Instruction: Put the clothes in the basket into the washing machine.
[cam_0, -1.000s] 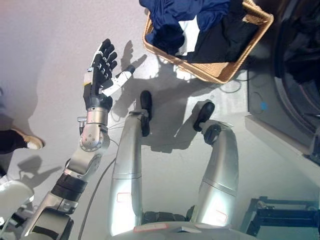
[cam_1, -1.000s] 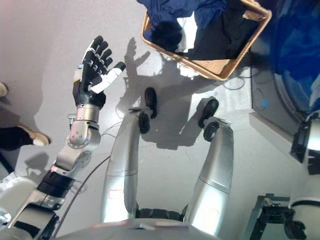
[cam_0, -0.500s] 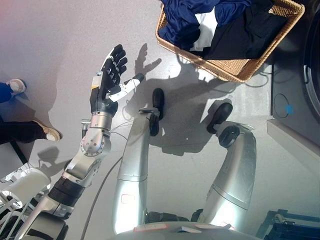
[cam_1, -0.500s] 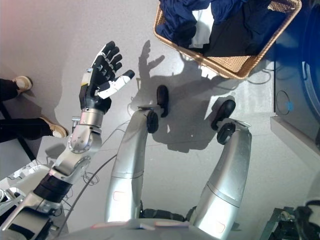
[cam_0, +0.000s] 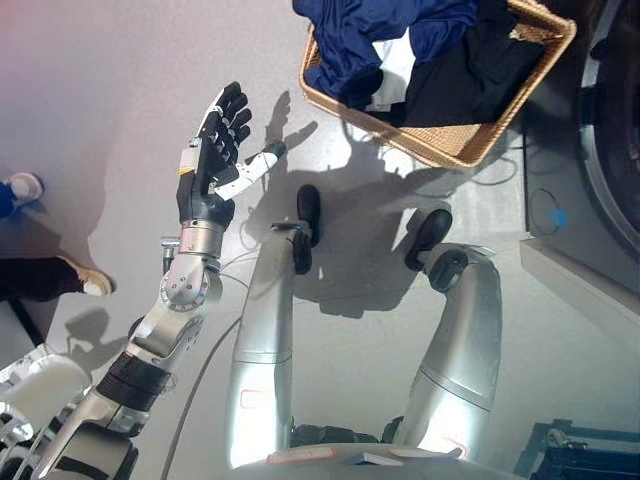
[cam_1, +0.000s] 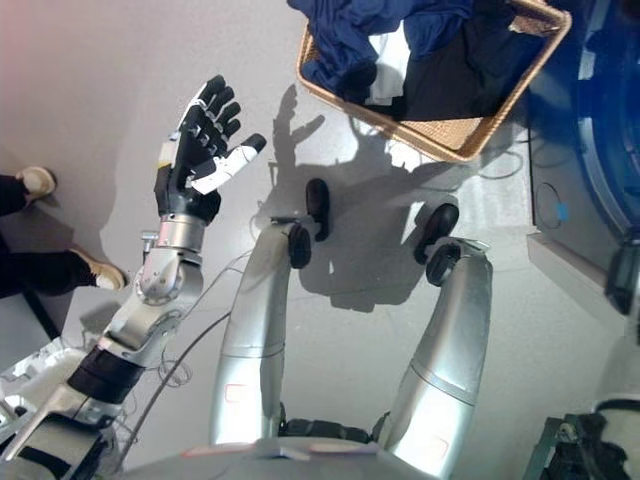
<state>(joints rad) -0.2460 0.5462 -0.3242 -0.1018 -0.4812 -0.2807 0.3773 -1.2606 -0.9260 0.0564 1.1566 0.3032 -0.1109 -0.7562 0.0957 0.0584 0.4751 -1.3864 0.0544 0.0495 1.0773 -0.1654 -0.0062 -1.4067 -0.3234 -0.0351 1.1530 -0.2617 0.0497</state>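
The washing machine (cam_0: 605, 150) stands at the right edge, and just left of it on the grey floor (cam_0: 90, 90) sits the wicker basket (cam_0: 455, 150), heaped with dark blue, black and white clothes (cam_0: 400, 45). The left hand (cam_0: 212, 150) is raised well left of the basket, fingers spread apart and empty. A person's shoes (cam_0: 60, 270) show far left

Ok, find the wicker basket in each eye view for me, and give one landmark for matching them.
Left eye view: the wicker basket sits at the top, right of centre, its far side cut off by the top edge.
Right eye view: the same basket sits at the top right, also cut off above.
Shared landmark: the raised, open left hand, left of the basket in both views.
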